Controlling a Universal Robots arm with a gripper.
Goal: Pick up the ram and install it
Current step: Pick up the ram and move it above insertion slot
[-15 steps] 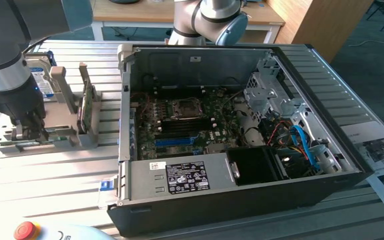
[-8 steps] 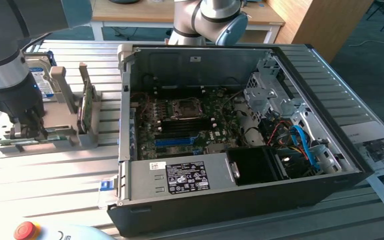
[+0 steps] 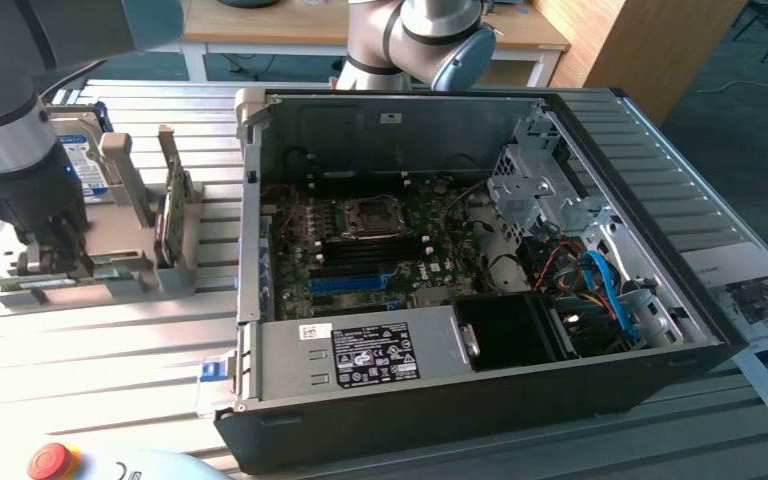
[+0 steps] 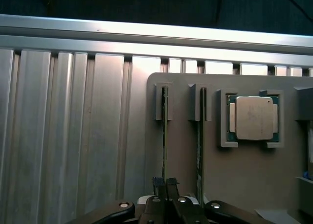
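Note:
Two ram sticks stand edge-on in slots of the grey holder [image 4: 186,150]. In the wrist view my gripper [image 4: 165,184] is over the ram [image 4: 165,136], fingers pressed together on its thin top edge. That stick still runs into its slot bracket. The second ram stick [image 4: 200,136] stands in its own bracket beside it. In the exterior view the gripper [image 3: 51,252] is down at the holder [image 3: 131,275] on the exterior view's left, with the green ram [image 3: 37,284] just below it. The open computer case [image 3: 491,400] lies in the middle, motherboard [image 3: 371,245] exposed.
A processor chip [image 4: 253,117] rests in a recess of the holder. A green expansion card [image 3: 168,215] and a hard drive with a blue label [image 3: 91,165] stand upright on the holder. A red stop button [image 3: 53,460] and papers [image 3: 764,310] lie on the ribbed metal table [image 3: 91,370].

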